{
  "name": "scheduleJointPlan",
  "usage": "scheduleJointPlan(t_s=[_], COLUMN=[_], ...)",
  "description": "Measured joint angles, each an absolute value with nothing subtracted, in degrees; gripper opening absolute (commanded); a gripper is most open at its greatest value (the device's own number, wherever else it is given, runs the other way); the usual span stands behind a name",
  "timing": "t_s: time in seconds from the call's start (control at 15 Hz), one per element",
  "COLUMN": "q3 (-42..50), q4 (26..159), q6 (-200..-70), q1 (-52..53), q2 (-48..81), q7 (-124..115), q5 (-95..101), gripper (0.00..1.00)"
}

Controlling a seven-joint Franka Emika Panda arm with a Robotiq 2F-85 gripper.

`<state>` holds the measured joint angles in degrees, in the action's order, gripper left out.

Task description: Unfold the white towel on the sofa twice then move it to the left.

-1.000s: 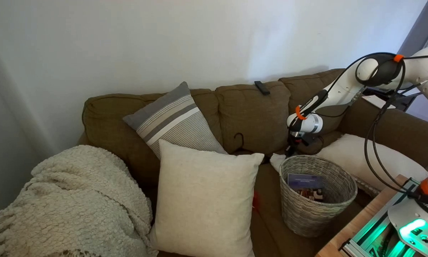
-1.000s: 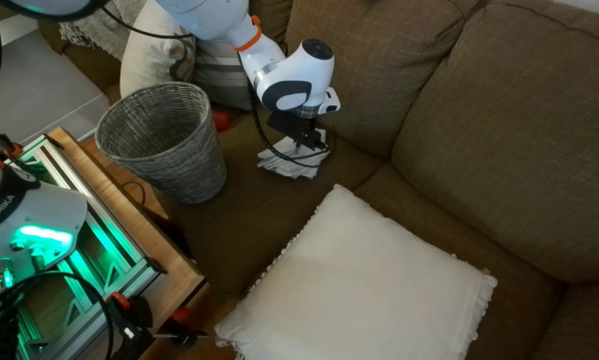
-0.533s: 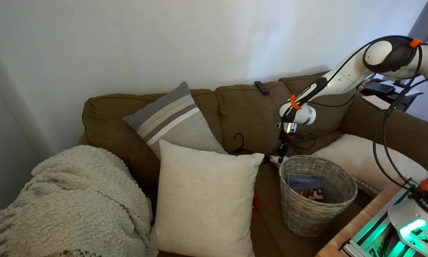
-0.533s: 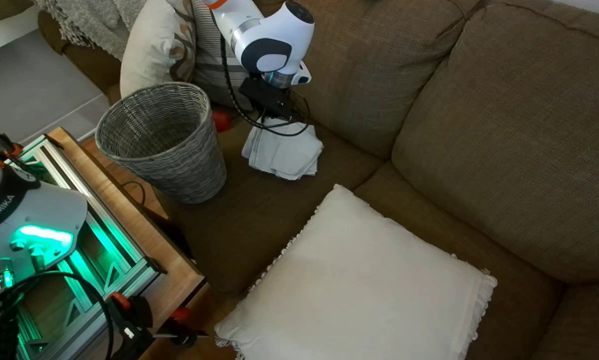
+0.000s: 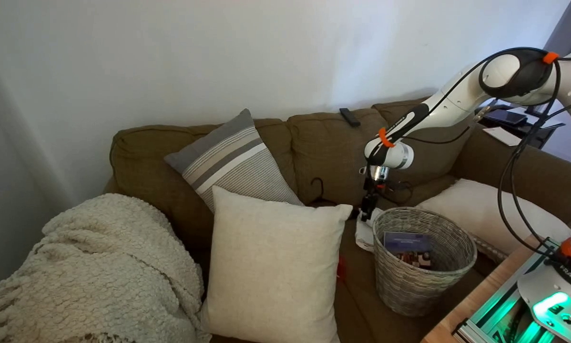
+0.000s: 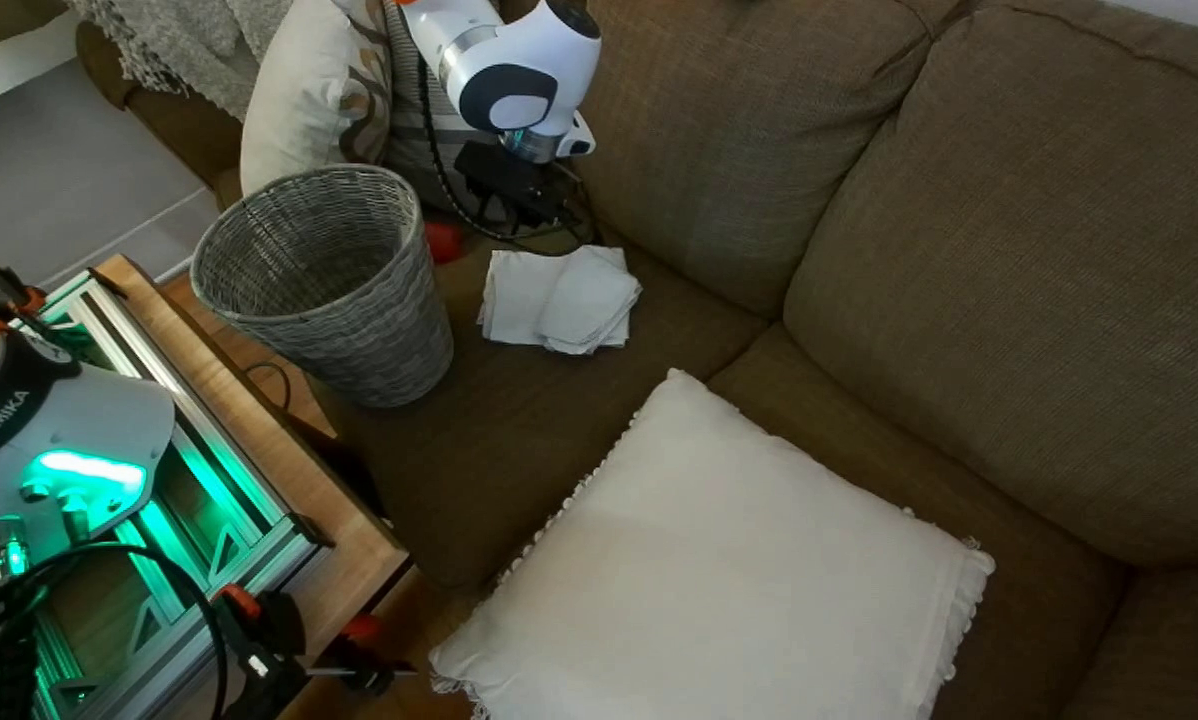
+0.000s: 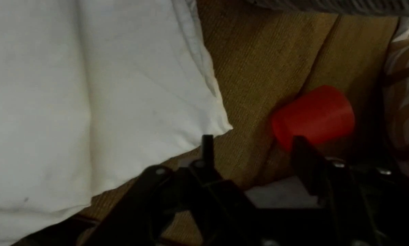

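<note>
The white towel (image 6: 559,300) lies folded in a few uneven layers on the seat of the brown sofa (image 6: 959,260), beside the basket. In an exterior view only a strip of the towel (image 5: 363,236) shows past the basket. Seen from the wrist, the towel (image 7: 139,85) fills the left side, with one corner close to a fingertip. My gripper (image 7: 253,138) is open, its fingers well apart and sofa fabric, part of the red cup and a patch of pale cloth behind the gap. It hovers at the towel's edge nearest the striped cushion; in an exterior view my gripper (image 5: 365,216) points down there.
A wicker basket (image 6: 329,300) stands close to the towel. A red cup (image 7: 315,116) lies on the seat near my fingers. Cushions surround the spot: fringed white (image 6: 719,570), cream (image 5: 276,271) and striped (image 5: 240,162). A black hanger (image 5: 320,188) leans on the backrest.
My arm has moved toward the striped cushion, away from the fringed one. The towel, bunched beneath the gripper before, now lies flatter and wider. The fingers have let go of it and opened.
</note>
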<state>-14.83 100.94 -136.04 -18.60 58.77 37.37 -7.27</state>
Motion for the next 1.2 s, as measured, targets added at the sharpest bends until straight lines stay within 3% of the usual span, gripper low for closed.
scheduleJointPlan(t_s=[0.13, 0.53, 1.07, 1.13, 1.2], q3=[-12.4, -1.8, -1.8, -1.9, -2.0], q4=[102.2, 104.9, 102.9, 102.3, 101.5], q6=[-139.0, -145.9, -145.3, -145.3, -145.3], q1=[-18.8, -22.0, -22.5, -22.3, -22.3], q2=[56.8, 53.1, 55.6, 56.7, 58.2], q7=[37.5, 41.9, 42.9, 42.9, 42.9], q5=[-6.9, -1.7, -1.6, -1.6, -1.6], gripper=[1.00, 1.00, 1.00, 0.99, 0.88])
